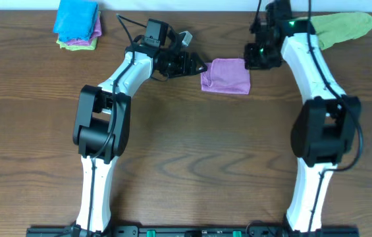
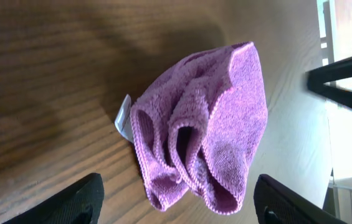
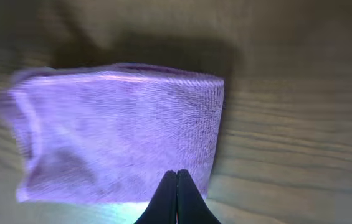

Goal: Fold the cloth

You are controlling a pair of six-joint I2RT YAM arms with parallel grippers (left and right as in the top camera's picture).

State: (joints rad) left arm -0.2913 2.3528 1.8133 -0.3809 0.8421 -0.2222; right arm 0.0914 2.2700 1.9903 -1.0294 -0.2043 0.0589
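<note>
Overhead view shows the cloth [image 1: 226, 76] lying on the worktop [image 1: 192, 164] as a small folded packet, and neither arm holds it. The left end effector [image 1: 195, 66] is just beside the left edge of the cloth. Its fingers [image 2: 70, 202] are spread wide and stand on both sides of the cloth without touching it. The right end effector [image 3: 177, 179] is pressed together with nothing between its tips, and it is over the right edge of the cloth.

I judge that the folding is at its end, or nearly. In the left wrist view the layers at the left end of the cloth are loose and stand open like loops, beside the white tag [image 2: 123, 117]. So the next move probably calls for pressing these layers flat, or for one more neat fold. If this packet is accepted, both arms need only to lift straight away from the cloth without dragging it.

Some things are hard to make out. The right wrist view is blurred and very bright, so I cannot tell if the closed tips touch the cloth. In the overhead view the right wrist covers its own fingers. The number of layers cannot be counted.
</note>
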